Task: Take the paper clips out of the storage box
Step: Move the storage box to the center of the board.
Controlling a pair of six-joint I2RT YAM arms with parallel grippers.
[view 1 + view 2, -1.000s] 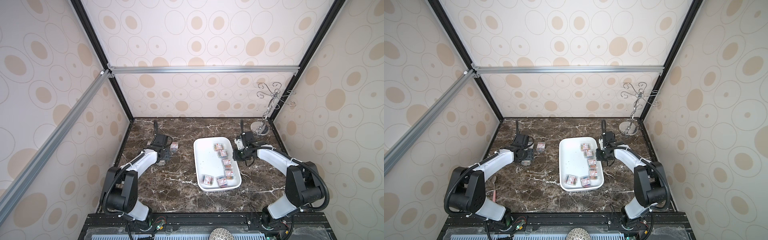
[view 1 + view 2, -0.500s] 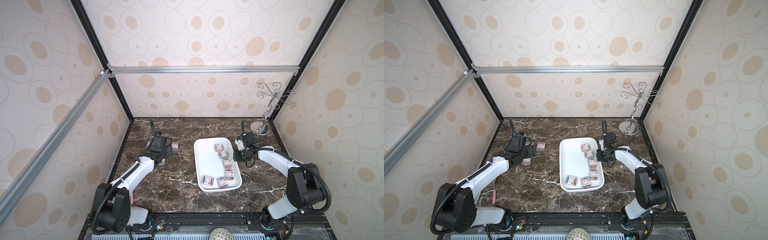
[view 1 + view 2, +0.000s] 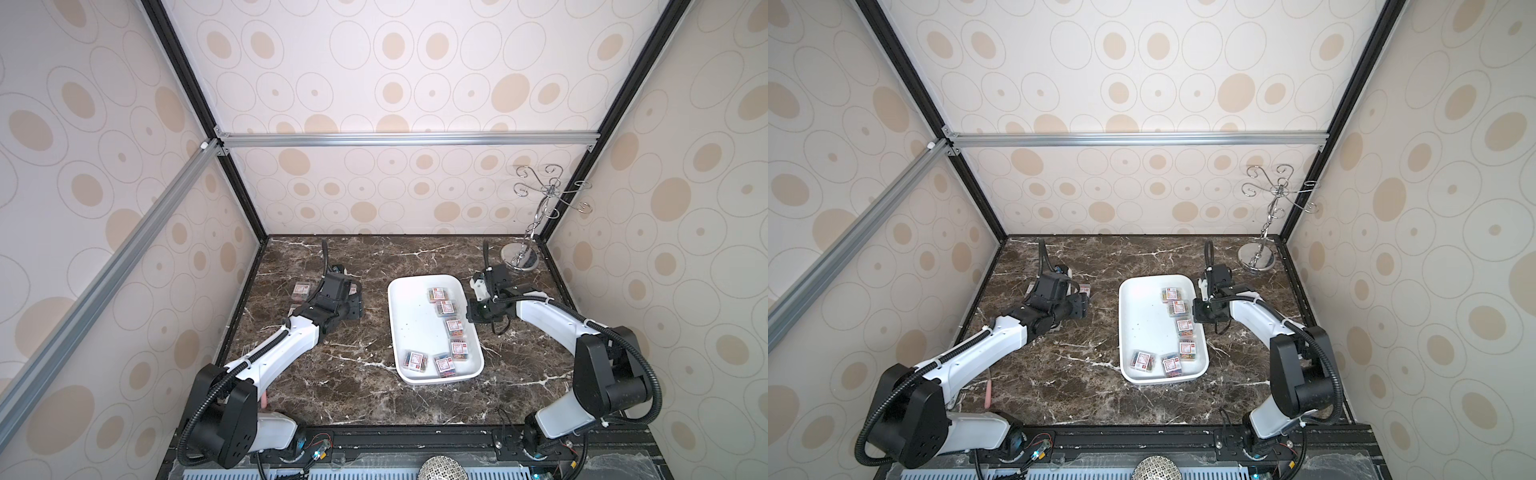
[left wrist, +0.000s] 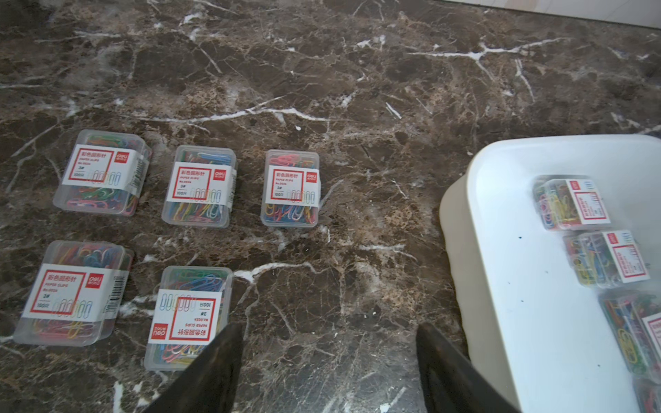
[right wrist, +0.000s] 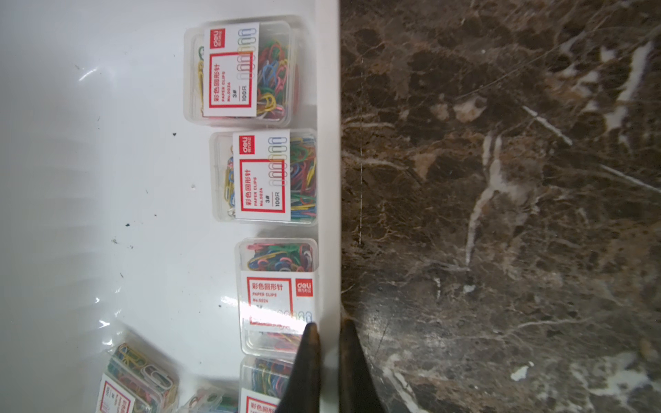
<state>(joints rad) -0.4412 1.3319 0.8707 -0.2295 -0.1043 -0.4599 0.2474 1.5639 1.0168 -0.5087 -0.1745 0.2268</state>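
Left end effector released, empty, above bare surface; five clip packs to one side of it, box to the other. Right end effector clenched on box rim; six clip packs just inside.

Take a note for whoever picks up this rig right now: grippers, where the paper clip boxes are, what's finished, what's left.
Grippers: left gripper open and empty, over the table beside the storage box. The right gripper is shut, fingers either side of the storage box's rim, seemingly pinching it.
Done: five paper clip boxes lie on the table, left of the storage box.
Left: six more in the storage box, four along its right side, two at its near end.
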